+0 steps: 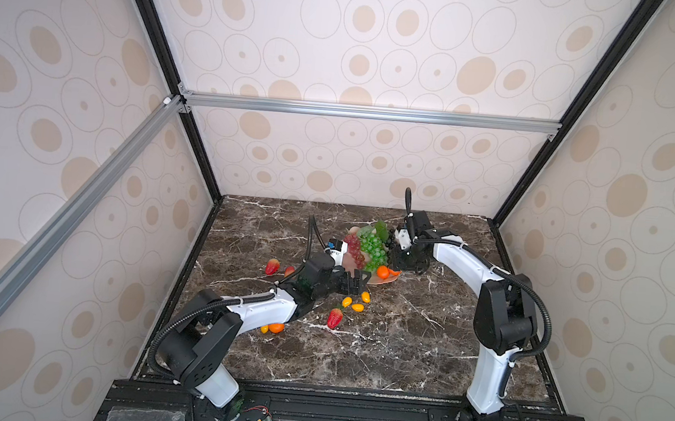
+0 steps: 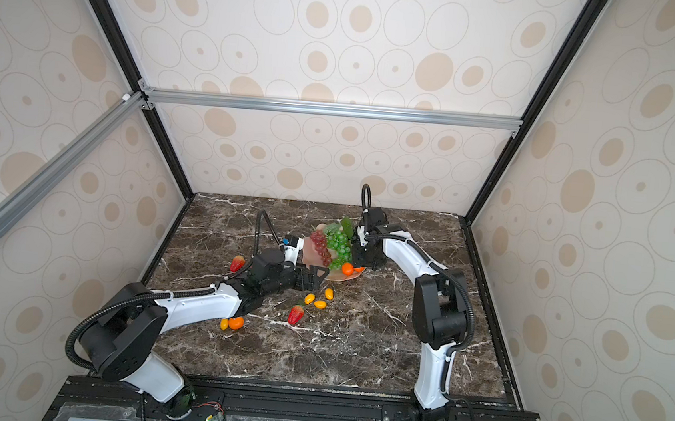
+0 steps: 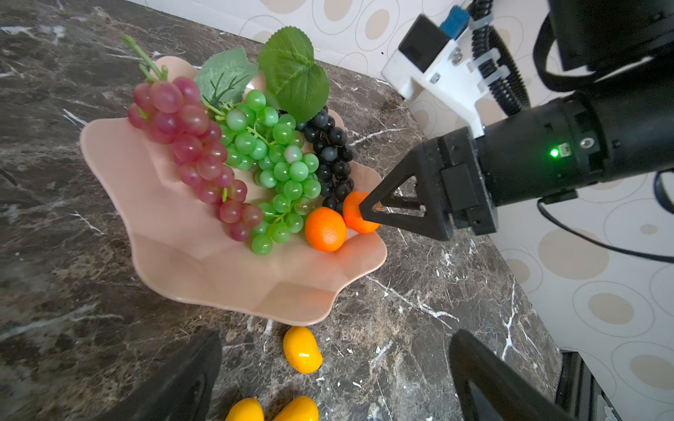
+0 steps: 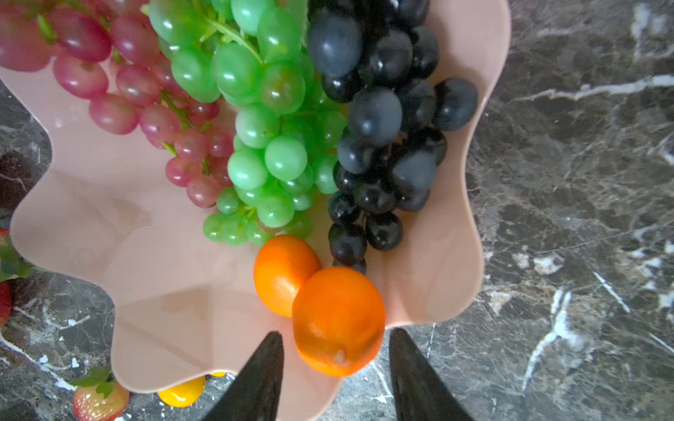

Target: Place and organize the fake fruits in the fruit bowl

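Orange plastic tangerine (image 4: 339, 320) sits between the right gripper's (image 4: 334, 331) half-spread jaws at the pale pink wavy-rimmed bowl's (image 4: 91, 218) edge; whether clamped, I cannot tell. Left gripper (image 3: 335, 337) gapes wide, empty.

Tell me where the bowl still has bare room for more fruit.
The bowl is bare from the red grapes out to its rim, widest toward the yellow fruit. Crowded: green grapes, black grapes and two tangerines fill the other side.
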Controlling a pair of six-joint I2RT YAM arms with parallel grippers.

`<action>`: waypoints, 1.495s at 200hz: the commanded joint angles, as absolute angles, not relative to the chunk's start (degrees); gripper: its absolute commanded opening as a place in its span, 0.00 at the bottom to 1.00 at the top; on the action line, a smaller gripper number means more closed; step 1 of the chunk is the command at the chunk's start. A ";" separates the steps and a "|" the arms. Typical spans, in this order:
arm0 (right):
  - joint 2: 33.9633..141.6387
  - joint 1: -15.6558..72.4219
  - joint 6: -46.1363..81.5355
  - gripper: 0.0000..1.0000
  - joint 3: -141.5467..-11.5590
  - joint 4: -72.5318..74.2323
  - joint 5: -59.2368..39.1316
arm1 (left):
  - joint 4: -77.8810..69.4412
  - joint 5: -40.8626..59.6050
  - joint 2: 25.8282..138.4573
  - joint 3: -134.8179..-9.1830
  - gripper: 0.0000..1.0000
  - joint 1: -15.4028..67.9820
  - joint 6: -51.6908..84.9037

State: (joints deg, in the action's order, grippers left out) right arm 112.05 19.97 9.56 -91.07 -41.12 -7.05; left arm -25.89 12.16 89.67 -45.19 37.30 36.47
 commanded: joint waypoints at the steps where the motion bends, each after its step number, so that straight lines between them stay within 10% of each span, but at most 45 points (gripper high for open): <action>1: 110.55 20.52 8.90 0.46 -90.69 -41.92 -6.59 | -28.11 12.56 87.82 -44.91 0.98 36.87 37.44; 213: 116.10 21.03 8.91 0.36 -93.44 -43.50 -8.67 | -26.85 11.52 85.35 -43.17 0.98 36.02 37.03; 299: 105.98 21.71 9.22 0.53 -90.32 -40.83 -5.77 | -20.18 7.47 78.05 -40.41 0.98 34.90 34.57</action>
State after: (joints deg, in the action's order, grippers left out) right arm 111.72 20.67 9.54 -91.64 -41.25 -7.44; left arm -23.81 10.11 81.34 -41.04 35.44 36.23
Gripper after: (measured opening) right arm 0.532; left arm 0.981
